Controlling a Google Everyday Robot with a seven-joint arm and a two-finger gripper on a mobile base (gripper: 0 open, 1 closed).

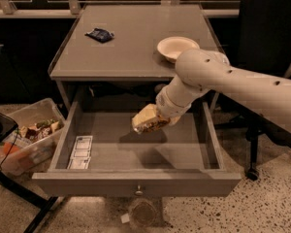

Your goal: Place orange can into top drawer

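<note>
Open top drawer (136, 182) with loaded gripper (144, 119), seen from the front of the grey table (136, 57). The drawer is pulled fully out, its small knob (139, 191) at 6 o'clock on the front panel. The arm (242, 89) enters from 3 o'clock and bends down over the cavity.

The gripper hangs inside the drawer's outline, just toward 1 o'clock of its centre, and is clamped around the orange can (154, 126). Only the can's mottled lower side shows beneath the cream fingers (145, 114). The can is clear of the drawer floor, with a shadow spread on the floor beneath and toward 5 o'clock of it. Its long axis appears closer to level than upright, running roughly along the 9-to-3 line, though the fingers cover too much to be certain.

The governing relation is vertical: the bare floor lies straight below the can, so the remaining step is judged to be a short descent and release. A strip of white sachets (80, 152) lies at 8 o'clock in the drawer, well apart from the can.

On the tabletop, a cream bowl (177, 47) sits at 2 o'clock and a dark blue packet (100, 34) at 10 o'clock.
</note>
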